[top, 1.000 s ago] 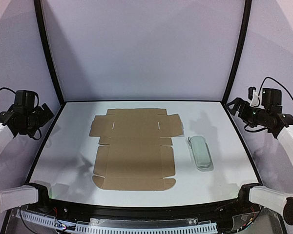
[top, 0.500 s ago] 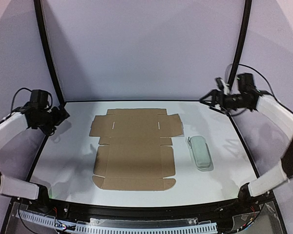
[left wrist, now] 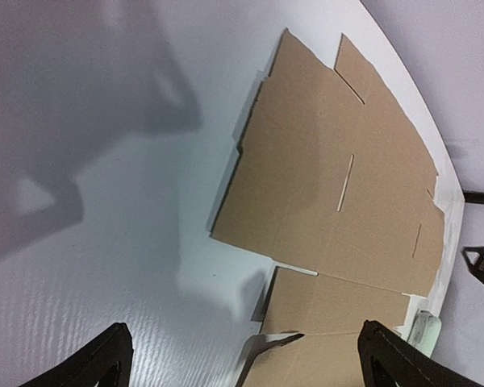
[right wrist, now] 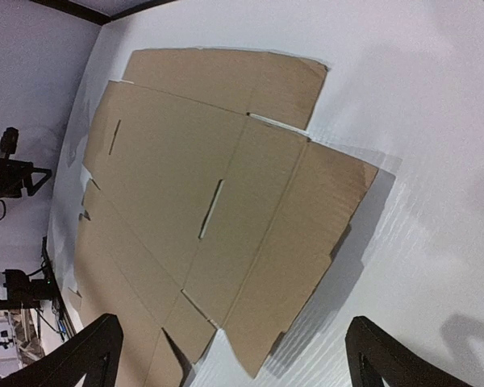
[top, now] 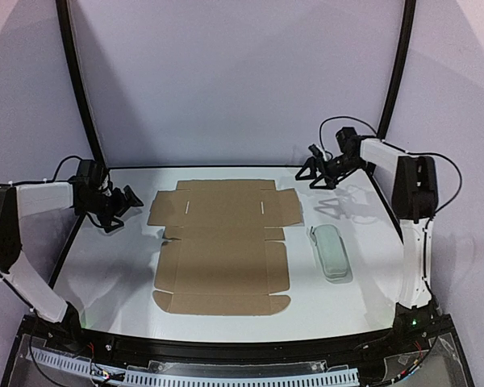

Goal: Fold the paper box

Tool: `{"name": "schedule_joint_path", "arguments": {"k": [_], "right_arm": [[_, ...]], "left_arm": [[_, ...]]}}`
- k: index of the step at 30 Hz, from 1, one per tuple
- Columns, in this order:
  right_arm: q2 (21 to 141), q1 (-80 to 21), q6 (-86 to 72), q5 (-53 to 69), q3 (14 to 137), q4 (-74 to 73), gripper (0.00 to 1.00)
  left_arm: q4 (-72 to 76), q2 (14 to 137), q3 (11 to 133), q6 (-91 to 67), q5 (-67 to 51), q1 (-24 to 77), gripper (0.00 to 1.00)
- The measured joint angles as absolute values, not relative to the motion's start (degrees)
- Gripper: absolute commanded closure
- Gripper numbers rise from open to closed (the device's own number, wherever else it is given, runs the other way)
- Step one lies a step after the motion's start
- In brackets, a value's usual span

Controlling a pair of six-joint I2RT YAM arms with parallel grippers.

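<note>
From above we see the paper box (top: 222, 246) lying flat and unfolded mid-table. The left gripper (top: 125, 210) and right gripper (top: 308, 168) hover near its far corners, fingers spread wide, holding nothing. Only that view shows the pale oblong object (top: 331, 251) whole (the left wrist catches a sliver).

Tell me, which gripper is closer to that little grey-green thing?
The right gripper: it hovers beyond the far end of the grey-green object. The left gripper is across the cardboard box.

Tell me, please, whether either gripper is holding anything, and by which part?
Nothing is held: the left gripper and right gripper are both open, clear of the flat brown corrugated cardboard box sheet.
</note>
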State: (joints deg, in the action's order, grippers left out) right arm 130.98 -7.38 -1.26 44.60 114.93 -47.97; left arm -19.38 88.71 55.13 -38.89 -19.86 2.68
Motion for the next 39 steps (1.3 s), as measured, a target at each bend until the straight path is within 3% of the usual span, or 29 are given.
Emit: {"name": "schedule_joint_path", "arguments": {"k": [5,20,23,26,30,34,39], "right_arm": [[139.37,-7.38,-3.49,46.37,119.9,-49.39,0.05],[144.55,-9.58,-10.85,53.63,119.87,-44.82,0.18],[145.6,-10.57,-11.97,55.02,120.51,-43.9,0.34],[146.8,-11.44,-13.19,56.18,120.55,-42.92,0.62],[147.17,-12.4,-13.65,55.68,120.53,-42.44,0.86],[146.28,-12.69,-12.38,55.75,119.66,-40.75,1.0],[139.76,-12.71,-10.15,56.99,113.08,-35.59,1.0]], "left_arm": [[-16.12,92.49,55.13,-38.98,-23.4,2.68,0.0],[-11.35,103.09,57.87,-39.64,-29.54,2.79,0.0],[-10.5,103.85,58.37,-39.64,-30.15,2.79,0.0],[-9.96,104.22,58.48,-39.59,-30.68,2.79,0.0],[-9.72,104.31,58.5,-39.4,-30.87,2.79,0.0],[-9.89,104.29,58.57,-38.57,-30.81,2.79,0.0],[-12.75,102.78,58.83,-35.27,-27.22,2.9,0.0]]}}
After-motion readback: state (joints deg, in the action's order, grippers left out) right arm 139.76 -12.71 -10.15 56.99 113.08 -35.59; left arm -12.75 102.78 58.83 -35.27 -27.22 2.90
